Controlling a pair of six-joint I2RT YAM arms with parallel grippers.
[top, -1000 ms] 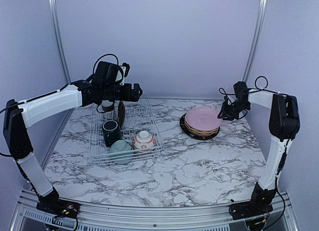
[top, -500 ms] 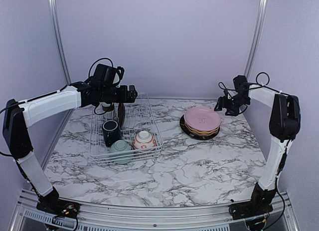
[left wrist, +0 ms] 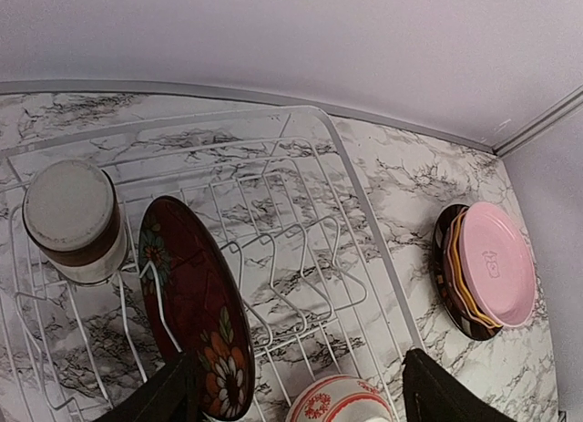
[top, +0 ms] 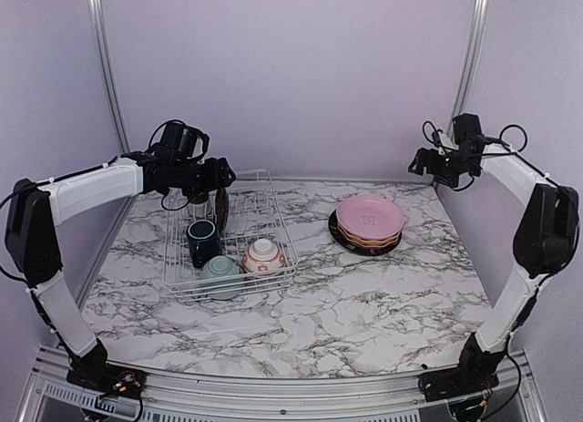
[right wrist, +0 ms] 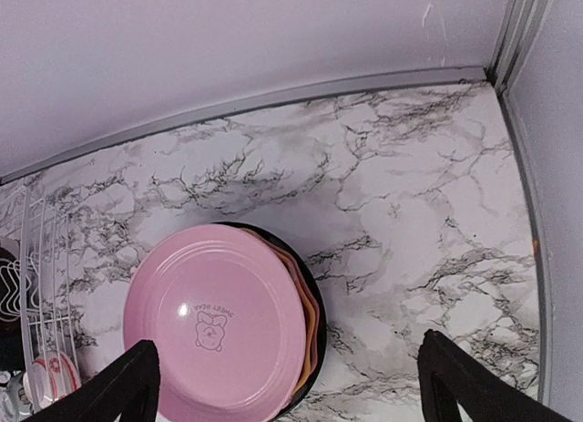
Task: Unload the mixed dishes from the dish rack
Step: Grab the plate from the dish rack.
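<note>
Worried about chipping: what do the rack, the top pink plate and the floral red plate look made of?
Dish rack: thin white wire, likely coated metal. Pink plate: soft sheen, uniform colour, printed motif, probably melamine or plastic. Floral red plate: glossy painted flowers, possibly glazed ceramic; unsure.

Marble table [top: 364, 322]: dish rack [top: 283, 232], stack of perhaps four plates [top: 369, 220]

The table [top: 364, 303] under me is showing a smooth, marble-patterned top with a soft sheen. The dish rack [top: 273, 223] is looking like white-coated metal wire. The floral red plate [left wrist: 196, 303] is gleaming with a glossy glaze, the pink plate [right wrist: 214, 335] is shining smooth, and the white-and-brown cup [left wrist: 73, 217] is looking matt. My left gripper [left wrist: 296, 390] is showing matt black fingers [left wrist: 168, 395].
</note>
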